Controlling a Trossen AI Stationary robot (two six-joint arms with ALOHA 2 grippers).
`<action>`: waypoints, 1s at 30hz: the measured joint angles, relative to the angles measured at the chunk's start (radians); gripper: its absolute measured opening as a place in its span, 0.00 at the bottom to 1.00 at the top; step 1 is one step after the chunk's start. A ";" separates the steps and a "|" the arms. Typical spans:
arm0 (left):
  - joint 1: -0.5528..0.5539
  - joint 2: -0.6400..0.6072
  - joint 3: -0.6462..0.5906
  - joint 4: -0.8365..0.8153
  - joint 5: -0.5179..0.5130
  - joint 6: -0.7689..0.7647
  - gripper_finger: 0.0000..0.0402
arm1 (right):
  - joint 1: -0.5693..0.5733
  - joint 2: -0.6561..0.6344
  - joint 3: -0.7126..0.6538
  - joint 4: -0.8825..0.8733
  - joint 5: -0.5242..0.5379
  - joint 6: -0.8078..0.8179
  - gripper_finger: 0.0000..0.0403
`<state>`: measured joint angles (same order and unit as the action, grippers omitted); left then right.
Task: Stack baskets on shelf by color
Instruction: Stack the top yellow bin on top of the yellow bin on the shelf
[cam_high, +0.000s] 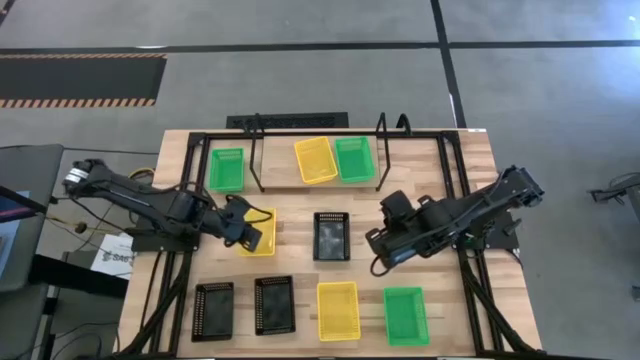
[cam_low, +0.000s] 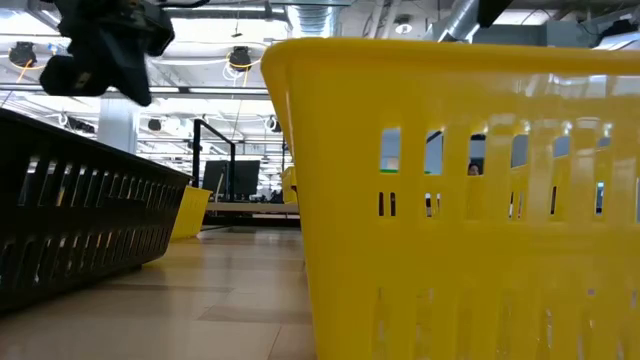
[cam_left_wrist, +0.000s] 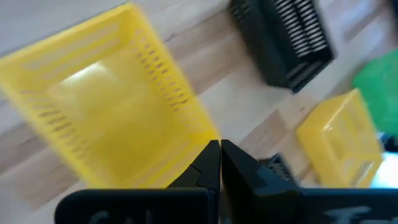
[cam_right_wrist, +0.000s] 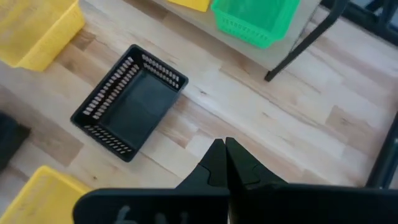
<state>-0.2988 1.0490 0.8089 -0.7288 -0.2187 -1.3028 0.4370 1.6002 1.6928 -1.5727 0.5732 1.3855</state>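
The shelf (cam_high: 275, 180) stands at the table's far middle with a yellow basket (cam_high: 315, 160) and a green basket (cam_high: 352, 158) side by side on its board. Another green basket (cam_high: 226, 168) sits on the table left of it. My left gripper (cam_high: 243, 228) is shut and hovers over a yellow basket (cam_left_wrist: 106, 118) on the table; in the low view it (cam_low: 100, 50) hangs well above that basket (cam_low: 190, 212). My right gripper (cam_right_wrist: 225, 149) is shut above bare wood, to the right of the middle black basket (cam_right_wrist: 130, 102).
Along the near edge lie two black baskets (cam_high: 212, 311) (cam_high: 273, 305), a yellow one (cam_high: 338, 310) and a green one (cam_high: 405, 315). Black metal rods (cam_high: 455, 170) frame the tabletop. Bare wood shows between the middle baskets and the near row.
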 joint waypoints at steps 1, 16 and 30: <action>-0.005 0.020 0.000 0.051 -0.012 -0.001 0.00 | 0.001 -0.011 0.000 0.004 0.000 -0.018 0.00; -0.012 0.513 0.226 0.283 -0.023 0.069 0.00 | -0.001 -0.076 0.000 0.002 0.034 -0.264 0.00; -0.024 0.556 0.582 -0.549 -0.124 -0.111 0.00 | 0.018 -0.075 0.000 0.002 0.033 -0.340 0.00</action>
<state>-0.3226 1.6050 1.3911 -1.2774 -0.3425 -1.4137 0.4554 1.5249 1.6932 -1.5707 0.6060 1.0451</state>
